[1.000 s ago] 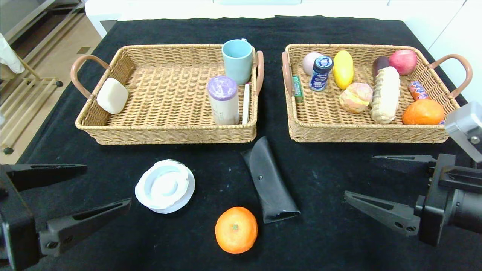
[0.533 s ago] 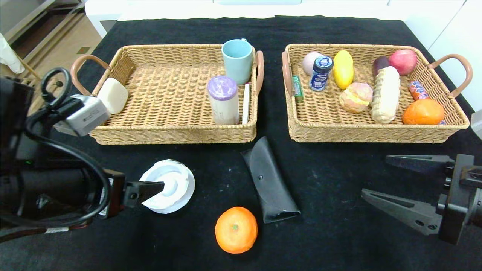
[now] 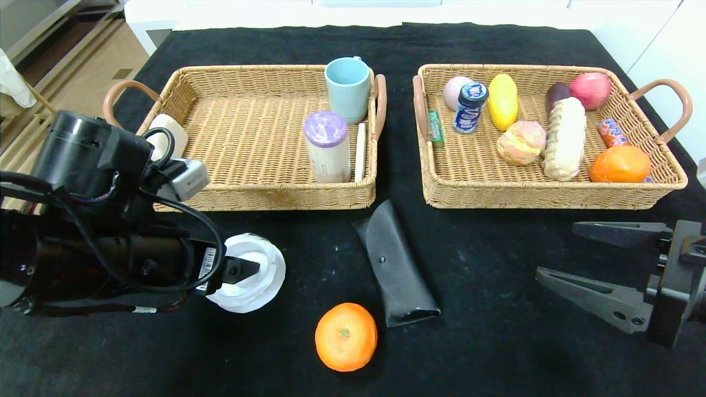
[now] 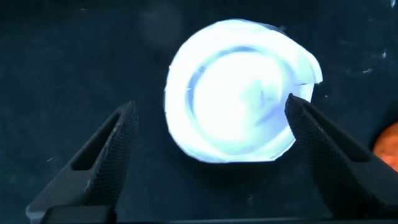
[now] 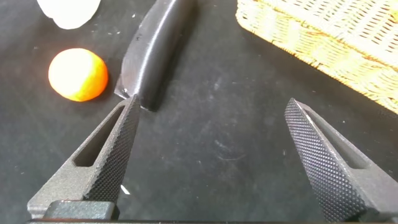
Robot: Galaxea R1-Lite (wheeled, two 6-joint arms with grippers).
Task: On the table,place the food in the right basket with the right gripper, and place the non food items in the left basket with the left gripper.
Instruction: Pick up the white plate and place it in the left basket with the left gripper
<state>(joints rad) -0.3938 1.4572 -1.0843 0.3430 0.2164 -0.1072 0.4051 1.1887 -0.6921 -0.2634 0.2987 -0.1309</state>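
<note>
Slippage worries us: our left gripper (image 4: 211, 134), jaws wide around the flat white lid (image 4: 239, 99), may pinch only its thin rim.

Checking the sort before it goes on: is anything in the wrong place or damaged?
Yes. The white soap bar is inside the left basket, against the wall by the handle. The white lid on the table, between the open left tool's fingers, has a chipped, notched edge. Nothing spilled.
</note>
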